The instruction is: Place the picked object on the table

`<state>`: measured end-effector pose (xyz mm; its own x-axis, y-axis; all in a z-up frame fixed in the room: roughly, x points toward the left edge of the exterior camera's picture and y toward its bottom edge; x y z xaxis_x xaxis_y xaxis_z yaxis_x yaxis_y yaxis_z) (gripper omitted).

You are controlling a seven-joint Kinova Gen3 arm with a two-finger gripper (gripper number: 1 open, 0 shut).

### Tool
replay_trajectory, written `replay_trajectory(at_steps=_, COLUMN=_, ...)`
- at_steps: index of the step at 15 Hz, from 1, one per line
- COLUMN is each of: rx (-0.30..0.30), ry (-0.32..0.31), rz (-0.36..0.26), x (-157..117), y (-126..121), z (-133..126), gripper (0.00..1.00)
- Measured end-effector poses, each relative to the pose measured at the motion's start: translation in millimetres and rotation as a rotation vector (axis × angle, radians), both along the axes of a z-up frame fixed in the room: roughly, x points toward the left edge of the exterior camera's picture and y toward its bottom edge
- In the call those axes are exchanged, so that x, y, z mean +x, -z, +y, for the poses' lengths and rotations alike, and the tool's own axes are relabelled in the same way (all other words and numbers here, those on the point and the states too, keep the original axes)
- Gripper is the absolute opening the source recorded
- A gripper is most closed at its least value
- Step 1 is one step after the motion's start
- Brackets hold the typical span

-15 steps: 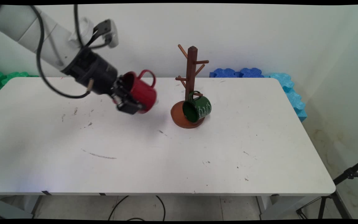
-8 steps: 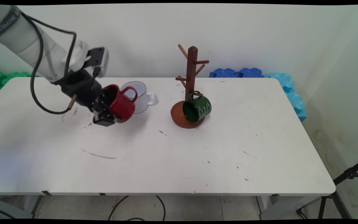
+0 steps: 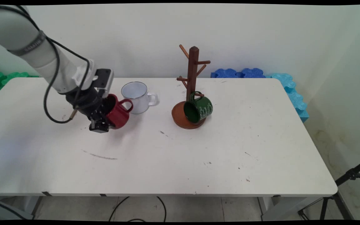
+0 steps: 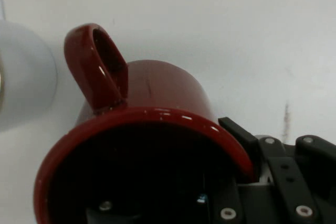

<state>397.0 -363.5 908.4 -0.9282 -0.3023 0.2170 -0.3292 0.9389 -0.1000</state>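
Main view has the tool (image 3: 102, 121) clamped on the red mug's (image 3: 117, 113) rim, mug tilted low over the bench (image 3: 167, 156), just left of the white mug (image 3: 135, 92); green mug (image 3: 198, 110) hangs on the rack (image 3: 192, 81)

Crowding the red mug (image 3: 117, 113) in the gripper (image 3: 100, 125): a white enamel mug (image 3: 135, 92) just beside its handle, blocking passage rightward. Farther right, a wooden mug tree (image 3: 192, 81) carrying a green mug (image 3: 198, 110). Lying open: near table (image 3: 167, 162).
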Motion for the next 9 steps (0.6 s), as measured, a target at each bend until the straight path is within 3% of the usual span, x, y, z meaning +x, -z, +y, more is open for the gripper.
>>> replay_trajectory(at_steps=9, rx=0.042, ry=0.044, rz=-0.051, x=-6.1, y=38.7, z=-28.2, gripper=0.00)
